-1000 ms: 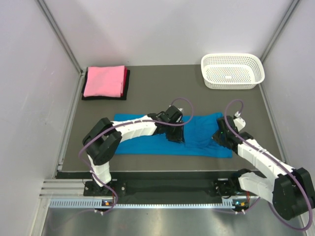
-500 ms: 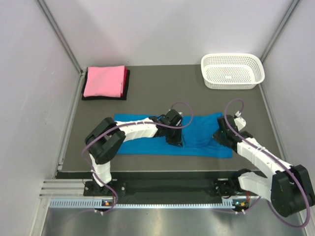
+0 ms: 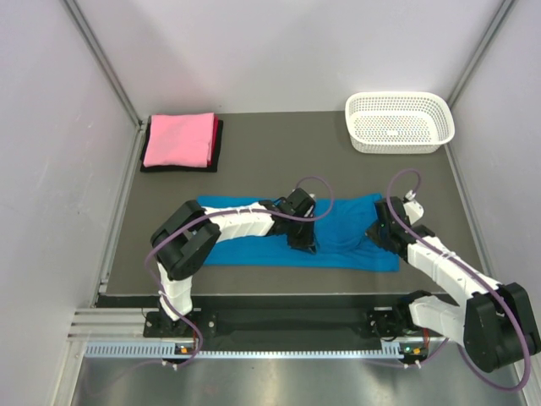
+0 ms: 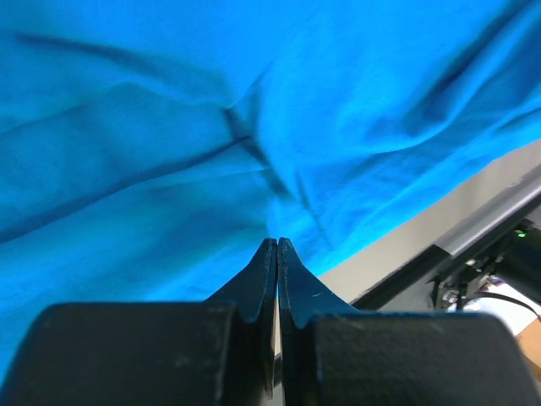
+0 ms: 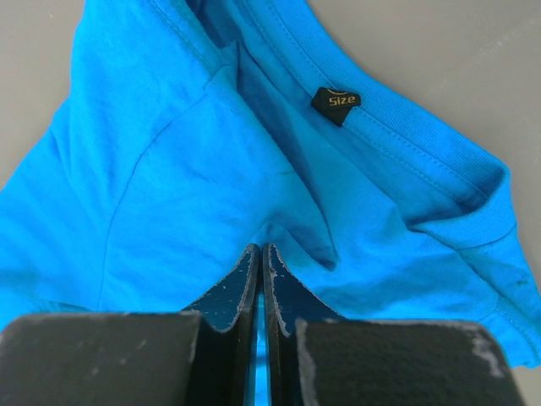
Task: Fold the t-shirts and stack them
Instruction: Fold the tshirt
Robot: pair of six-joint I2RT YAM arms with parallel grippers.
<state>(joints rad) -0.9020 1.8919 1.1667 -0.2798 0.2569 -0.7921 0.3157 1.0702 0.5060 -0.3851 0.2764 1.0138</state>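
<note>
Along the near edge of the table (image 3: 279, 152), roughly centred: 1 blue t-shirt (image 3: 245, 252), laid out lengthwise and mostly flat, some wrinkling right of centre.

Left gripper (image 4: 277, 245): low over the near hem at mid-shirt, jaws pressed together, seemingly nipping a thin layer of the cloth, more cloth just beyond the tips.

Right gripper (image 5: 259, 249): at the collar end, nearer the right edge, jaws pressed together on a raised crease of the blue cloth. Collar (image 5: 397, 135) and size label (image 5: 336, 101) just beyond the tips.

Step in hand, as judged: a fold of the blue shirt, both arms working together.

Recommended practice:
- Confirm each pinch takes the intended layers only; 1 layer too many and the fold drags the panel beneath.
- Lift both ends to the same height and travel at the same pace, keeping the cloth lightly taut between the 2 grips.
- Lay the carried edge square on the opposite one, then open and withdraw straight up to avoid dragging the cloth.
- Smooth the wrinkles right of centre before the next fold.

Far left corner: 1 pink folded t-shirt (image 3: 178, 139), stacked on a dark folded garment (image 3: 177, 168), edges roughly aligned. Destination for the blue shirt, presumably.

Far right corner: 1 white basket (image 3: 397, 147), upright, no garment visible inside.
</note>
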